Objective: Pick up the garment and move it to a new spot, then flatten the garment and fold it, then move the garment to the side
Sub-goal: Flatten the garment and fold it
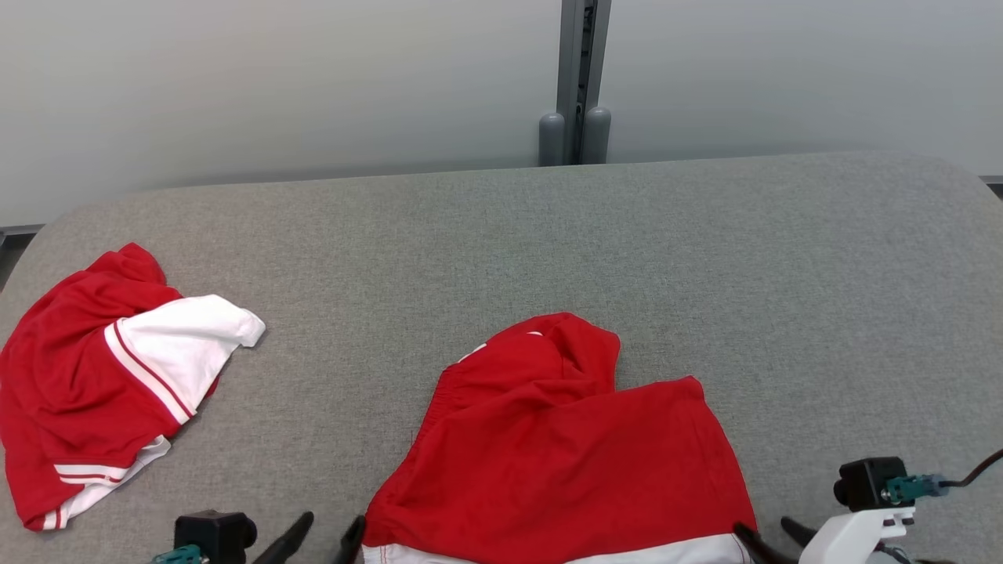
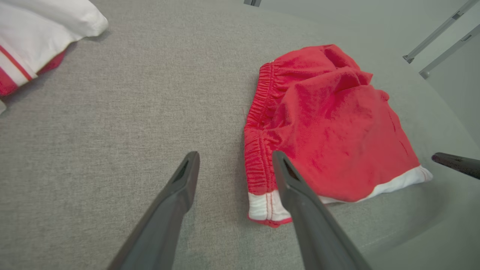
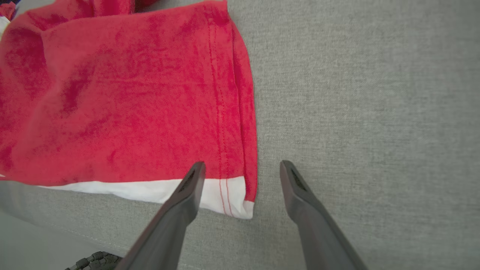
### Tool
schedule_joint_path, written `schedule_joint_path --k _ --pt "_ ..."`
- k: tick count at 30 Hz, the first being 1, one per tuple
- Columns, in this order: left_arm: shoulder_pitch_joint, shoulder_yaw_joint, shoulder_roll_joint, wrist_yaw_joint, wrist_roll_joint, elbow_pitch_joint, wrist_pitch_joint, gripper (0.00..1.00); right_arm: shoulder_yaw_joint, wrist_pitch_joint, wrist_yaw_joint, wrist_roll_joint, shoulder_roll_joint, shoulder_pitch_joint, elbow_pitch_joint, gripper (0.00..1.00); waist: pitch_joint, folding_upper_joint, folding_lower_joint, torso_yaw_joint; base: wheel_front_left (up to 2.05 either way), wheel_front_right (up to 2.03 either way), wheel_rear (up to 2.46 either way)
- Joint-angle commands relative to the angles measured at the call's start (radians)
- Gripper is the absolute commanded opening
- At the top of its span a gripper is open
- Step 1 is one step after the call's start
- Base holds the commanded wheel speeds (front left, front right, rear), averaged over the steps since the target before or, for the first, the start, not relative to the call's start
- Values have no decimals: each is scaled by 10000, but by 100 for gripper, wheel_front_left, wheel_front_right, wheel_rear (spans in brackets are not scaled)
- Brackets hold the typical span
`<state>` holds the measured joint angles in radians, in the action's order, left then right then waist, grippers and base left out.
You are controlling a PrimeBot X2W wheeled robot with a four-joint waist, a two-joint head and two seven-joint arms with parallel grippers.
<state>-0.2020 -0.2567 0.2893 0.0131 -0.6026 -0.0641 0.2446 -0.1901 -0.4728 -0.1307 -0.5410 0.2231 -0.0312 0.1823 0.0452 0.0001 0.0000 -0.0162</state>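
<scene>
Red shorts [image 1: 564, 439] with a white hem lie crumpled at the near edge of the grey worktop [image 1: 705, 274], the left gripper [image 1: 331, 521] and right gripper [image 1: 764, 526] both spread wide and empty beside their hem corners, another red-and-white garment [image 1: 102, 376] well apart at left.

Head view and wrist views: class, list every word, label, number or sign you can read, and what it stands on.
None can be read: the red shorts, the red and white garment and the grey table bear no lettering.
A white patch at the shorts' top fold is too small to tell.
</scene>
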Motion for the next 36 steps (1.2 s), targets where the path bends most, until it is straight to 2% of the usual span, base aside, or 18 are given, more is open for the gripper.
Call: schedule_joint_path --k 1,9,20,21,22,24,25,26,27,28,36 --pt "-75 -22 57 65 -62 -55 88 100 59 -123 -2 -73 -15 -81 36 100 25 -1 0 2 0 0 0" --pt "-144 -408 241 150 -558 -103 1371 100 67 -601 -2 182 -339 -78 -53 100 236 -1 0 -48 0 0 0" --pt "642 -858 -17 667 -1001 637 1616 100 -302 -507 -2 228 -469 373 220 100 721 -1 0 -77 0 0 0" --pt "718 -888 -27 691 -1028 705 1608 93 -337 -493 -2 182 -460 402 260 100 749 -1 0 -83 0 0 0" --pt "755 -910 -14 743 -1048 771 1603 82 -364 -473 -2 156 -451 420 291 100 770 -1 0 -88 0 0 0" --pt "784 -949 11 770 -1074 892 1580 51 -420 -467 -2 102 -447 471 372 84 814 -1 0 -90 0 0 0" --pt "809 -965 20 802 -1087 932 1578 43 -451 -512 -2 67 -445 459 424 58 827 -1 0 -91 0 0 0" --pt "841 -980 23 834 -1089 956 1548 30 -506 -563 -2 15 -440 460 458 42 836 -1 0 -89 0 0 0" --pt "874 -996 30 857 -1104 986 1526 0 -534 -572 -2 -4 -438 469 471 17 837 -1 0 -90 0 0 0" --pt "906 -1022 35 860 -1125 1002 1499 0 -555 -562 -2 4 -432 487 470 0 835 -1 0 -94 0 0 0" --pt "947 -929 158 1017 -1406 787 1113 0 -702 55 -2 -265 -139 727 -116 0 636 -1 0 -108 0 0 0"
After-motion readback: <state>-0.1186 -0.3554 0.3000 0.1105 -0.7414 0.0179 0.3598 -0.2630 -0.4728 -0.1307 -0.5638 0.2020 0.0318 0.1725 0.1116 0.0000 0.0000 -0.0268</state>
